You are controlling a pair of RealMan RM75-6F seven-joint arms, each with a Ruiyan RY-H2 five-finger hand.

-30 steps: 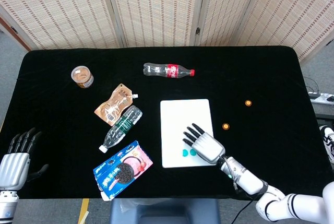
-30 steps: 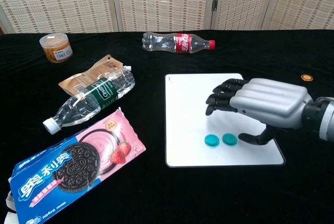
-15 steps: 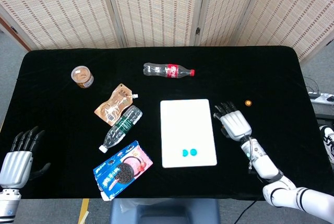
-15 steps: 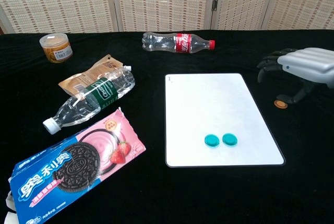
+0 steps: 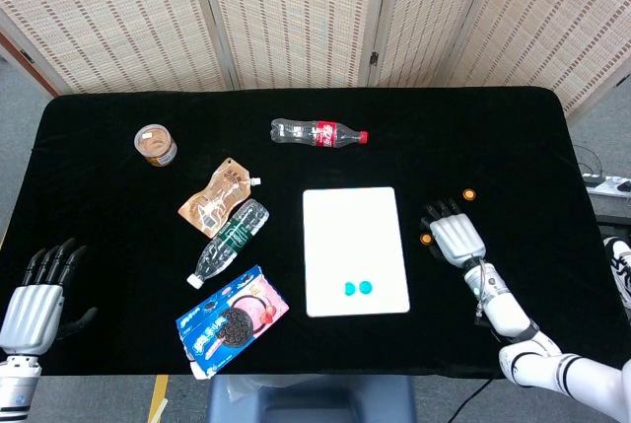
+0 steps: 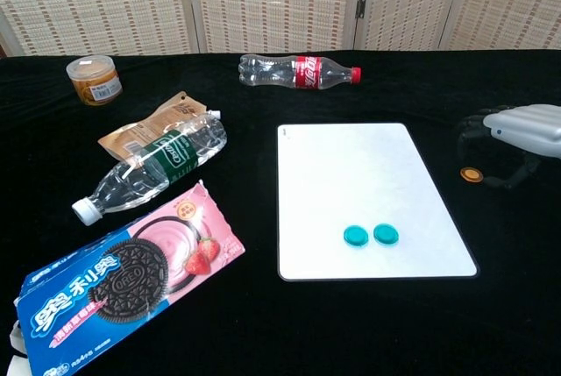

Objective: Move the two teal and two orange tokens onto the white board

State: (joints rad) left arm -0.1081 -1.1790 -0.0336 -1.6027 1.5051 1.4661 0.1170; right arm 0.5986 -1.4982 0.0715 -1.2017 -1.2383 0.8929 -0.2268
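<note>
Two teal tokens lie side by side near the front of the white board. One orange token sits on the black cloth just right of the board. The other orange token lies farther back and right. My right hand is down at the cloth around the nearer orange token, fingers apart and holding nothing. My left hand stays at the table's front left corner, fingers spread and empty.
A cola bottle lies behind the board. Left of the board are a brown pouch, a water bottle and a blue Oreo pack. A small jar stands at the back left.
My right hand lifted off the board, leaving both teal tokens there, and swung right and back to the nearer orange token. The left hand barely moved.
</note>
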